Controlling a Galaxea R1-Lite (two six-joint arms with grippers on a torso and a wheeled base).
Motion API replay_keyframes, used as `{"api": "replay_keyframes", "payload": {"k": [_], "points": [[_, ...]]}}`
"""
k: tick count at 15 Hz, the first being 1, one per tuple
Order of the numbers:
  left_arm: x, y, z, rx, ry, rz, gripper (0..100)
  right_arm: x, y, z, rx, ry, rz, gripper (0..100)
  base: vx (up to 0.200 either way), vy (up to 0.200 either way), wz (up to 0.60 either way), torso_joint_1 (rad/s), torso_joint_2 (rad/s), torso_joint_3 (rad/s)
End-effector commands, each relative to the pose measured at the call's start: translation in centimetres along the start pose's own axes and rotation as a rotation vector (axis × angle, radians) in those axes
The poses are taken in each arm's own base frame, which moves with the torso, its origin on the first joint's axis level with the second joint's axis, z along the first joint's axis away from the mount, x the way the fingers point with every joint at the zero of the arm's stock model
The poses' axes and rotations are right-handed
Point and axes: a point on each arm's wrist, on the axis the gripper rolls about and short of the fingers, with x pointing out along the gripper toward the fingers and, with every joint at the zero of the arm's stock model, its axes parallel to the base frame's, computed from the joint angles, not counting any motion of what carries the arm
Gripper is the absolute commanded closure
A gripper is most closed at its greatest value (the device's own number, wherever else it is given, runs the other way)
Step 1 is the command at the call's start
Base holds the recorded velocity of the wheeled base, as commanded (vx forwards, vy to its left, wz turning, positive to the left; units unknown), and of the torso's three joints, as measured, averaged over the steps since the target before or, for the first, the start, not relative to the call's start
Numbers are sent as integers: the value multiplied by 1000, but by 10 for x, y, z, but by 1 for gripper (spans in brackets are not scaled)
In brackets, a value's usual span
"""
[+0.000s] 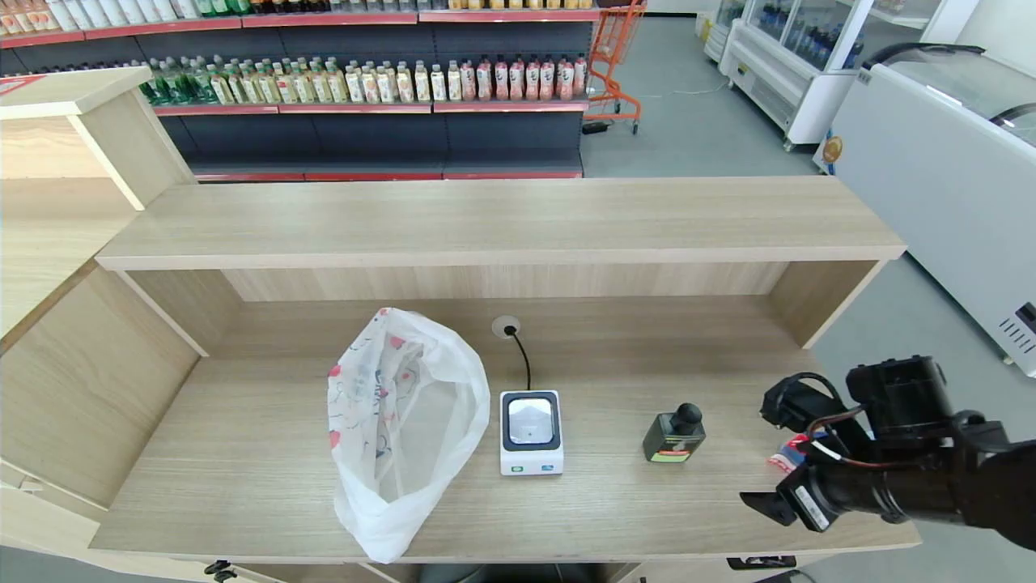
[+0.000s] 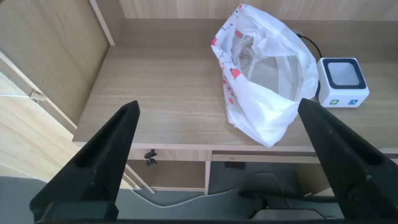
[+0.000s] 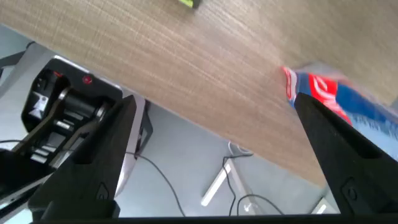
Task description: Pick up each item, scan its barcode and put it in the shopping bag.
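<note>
While the right gripper (image 3: pixel 214 109) hangs fingers apart at the edge of the counter (image 1: pixel 615 518), the red-blue packet (image 3: pixel 339 99) lies beside one finger, 3 o'clock of the dark bottle (image 1: pixel 674 437). Centre packet between fingers before closing. Left gripper (image 2: pixel 217 112): fingers apart.

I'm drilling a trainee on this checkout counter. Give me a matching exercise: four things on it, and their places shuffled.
1 white plastic shopping bag
2 white boxy scanner, dark glass top
3 small dark bottle, black cap
4 red-and-blue packet

a right edge of the counter
b centre, cabled
c left of scanner
d between scanner and packet

Pairs: 1-c; 2-b; 3-d; 4-a
</note>
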Motion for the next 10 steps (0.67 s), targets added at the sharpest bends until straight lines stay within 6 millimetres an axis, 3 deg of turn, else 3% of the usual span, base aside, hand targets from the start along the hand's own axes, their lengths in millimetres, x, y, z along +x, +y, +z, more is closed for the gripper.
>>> {"api": "replay_keyframes", "payload": {"k": [1,6,10], "points": [[0,0,0,0,0,0,0,37,15,1,-59,21,53,0,0,0,0,0,0,0],[0,0,0,0,0,0,0,75,27,24,-108,-82,61,0,0,0,0,0,0,0],[0,0,0,1,0,0,0,97,24,39,-187,-128,47,0,0,0,0,0,0,0]]}}
